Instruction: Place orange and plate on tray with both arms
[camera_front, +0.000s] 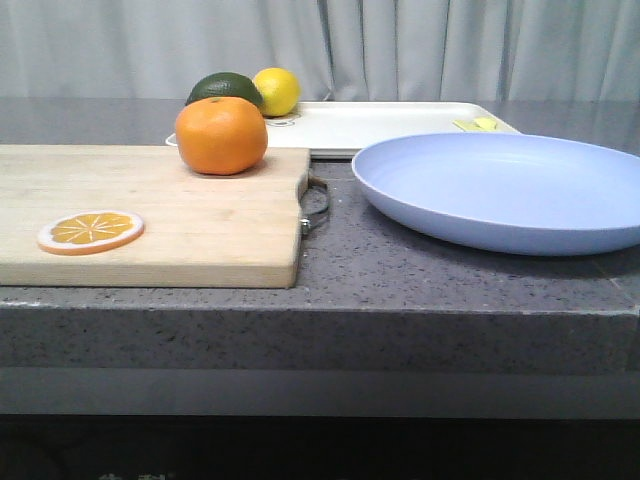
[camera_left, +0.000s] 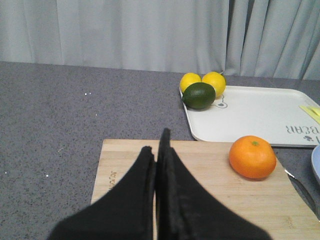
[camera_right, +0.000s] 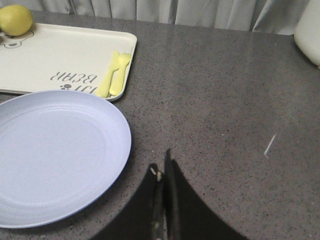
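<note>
Orange (camera_front: 221, 135) resting on the board (camera_front: 150, 215), close to its far right corner, touching nothing else. Slice (camera_front: 91, 231) lying flat near the board's front left. Plate (camera_front: 505, 188) sitting on the bare surface (camera_front: 400, 270) toward the front right edge, just right of the board's metal handle (camera_front: 316, 203), its far rim close to the tray. Tray (camera_front: 380, 125) lying along the far edge, behind both board and plate, carrying a lime (camera_left: 199, 95) and two lemons (camera_left: 201, 81) at its left end (only one lemon visible from the front) and a yellow fork and knife (camera_right: 114, 73) near its right end. Left gripper (camera_left: 159, 150) hovering above the board's near side, fingers pressed together, holding nothing, well apart from the orange. Right gripper (camera_right: 161, 172) poised over bare surface just beside the plate's rim, fingers likewise pressed together and empty.
</note>
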